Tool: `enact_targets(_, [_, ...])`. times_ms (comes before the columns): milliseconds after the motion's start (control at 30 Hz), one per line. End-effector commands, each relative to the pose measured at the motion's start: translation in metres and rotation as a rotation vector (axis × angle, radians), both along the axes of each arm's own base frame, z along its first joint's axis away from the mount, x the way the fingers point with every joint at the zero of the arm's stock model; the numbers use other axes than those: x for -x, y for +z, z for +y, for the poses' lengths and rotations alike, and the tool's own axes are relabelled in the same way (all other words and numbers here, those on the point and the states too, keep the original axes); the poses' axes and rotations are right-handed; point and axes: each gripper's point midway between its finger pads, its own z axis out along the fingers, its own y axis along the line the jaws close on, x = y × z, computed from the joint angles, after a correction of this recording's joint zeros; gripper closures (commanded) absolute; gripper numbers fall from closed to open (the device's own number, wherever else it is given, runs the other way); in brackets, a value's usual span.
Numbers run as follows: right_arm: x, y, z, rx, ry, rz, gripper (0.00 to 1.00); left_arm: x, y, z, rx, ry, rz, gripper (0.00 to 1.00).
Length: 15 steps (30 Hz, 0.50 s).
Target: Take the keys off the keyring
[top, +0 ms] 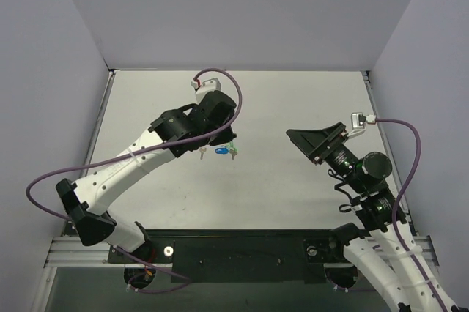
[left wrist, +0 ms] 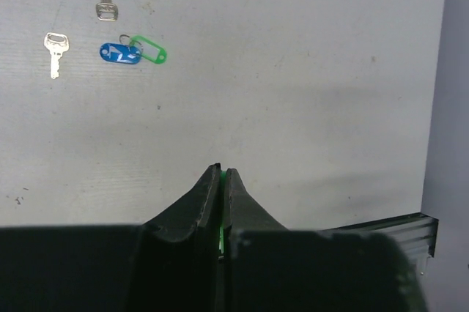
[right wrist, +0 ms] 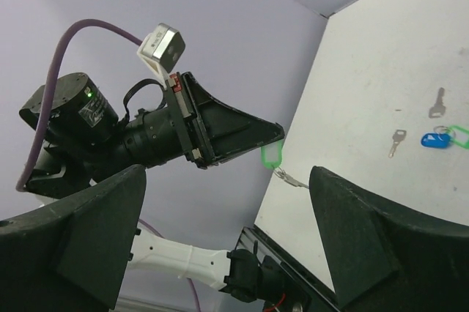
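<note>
My left gripper (left wrist: 220, 171) is shut on a green plastic key tag; only a green sliver shows between its jaws. In the right wrist view that gripper (right wrist: 275, 133) holds the green tag (right wrist: 271, 155) in the air, with a small silver key (right wrist: 294, 179) hanging below it. On the table lie two bare silver keys (left wrist: 105, 1) (left wrist: 54, 50), a blue key (left wrist: 119, 53) tag and a green tag (left wrist: 150, 50) by a thin keyring (left wrist: 126, 38). My right gripper (right wrist: 227, 173) is open and empty, raised to the right of them (top: 293, 136).
The grey table (top: 293, 99) is walled by lilac panels on three sides. A black rail (top: 242, 242) with the arm bases runs along the near edge. My left arm's purple cable (top: 220, 78) loops above the keys.
</note>
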Motion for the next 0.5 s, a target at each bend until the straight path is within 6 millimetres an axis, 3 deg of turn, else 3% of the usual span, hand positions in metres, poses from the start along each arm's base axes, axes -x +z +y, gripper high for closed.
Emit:
enact_targets(0, [0.01, 0.05, 0.012, -0.088, 0.044, -0.213, 0.12, 0.009, 0.06, -0.013, 0.225, -0.011, -0.053, 1.0])
enact_targets(200, [0.015, 0.065, 0.046, -0.054, 0.138, -0.318, 0.13, 0.019, 0.093, -0.007, 0.369, 0.027, -0.058, 1.0])
enact_targets(467, [0.016, 0.088, 0.073, -0.107, 0.21, -0.399, 0.14, 0.033, 0.125, -0.005, 0.525, 0.032, -0.056, 1.0])
